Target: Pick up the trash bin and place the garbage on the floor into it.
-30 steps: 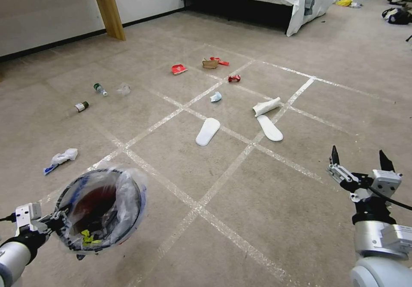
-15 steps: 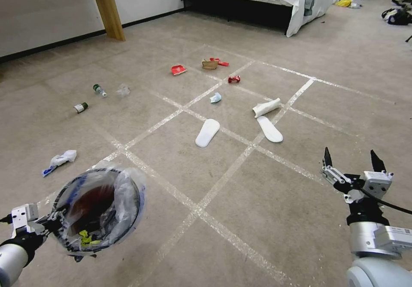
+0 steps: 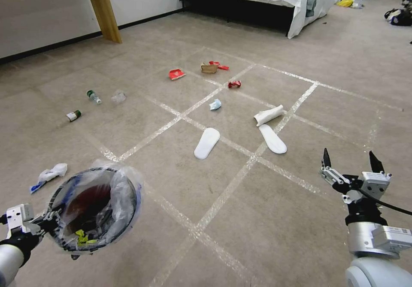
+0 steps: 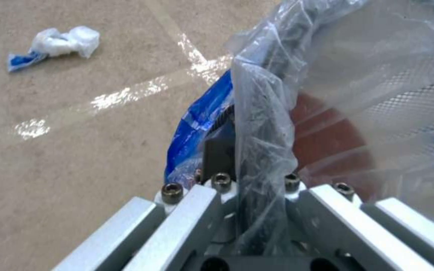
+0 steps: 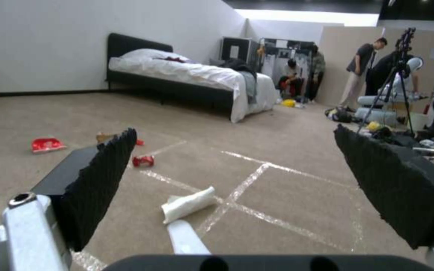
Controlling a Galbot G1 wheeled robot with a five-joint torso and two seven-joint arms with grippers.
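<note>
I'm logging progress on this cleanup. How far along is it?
Done: the left gripper holds the trash bin off the floor, with a yellow-green scrap inside. In hand: the right gripper hangs open and empty. Left: two slippers, a rolled white piece, mask, red wrappers, bottles and a white-blue wad.

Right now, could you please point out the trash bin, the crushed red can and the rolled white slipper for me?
trash bin point(image 3: 128, 192): head view, on the lined rim's right side.
crushed red can point(image 3: 234, 84): head view, on its middle.
rolled white slipper point(image 3: 269, 115): head view, on the roll's middle.
</note>
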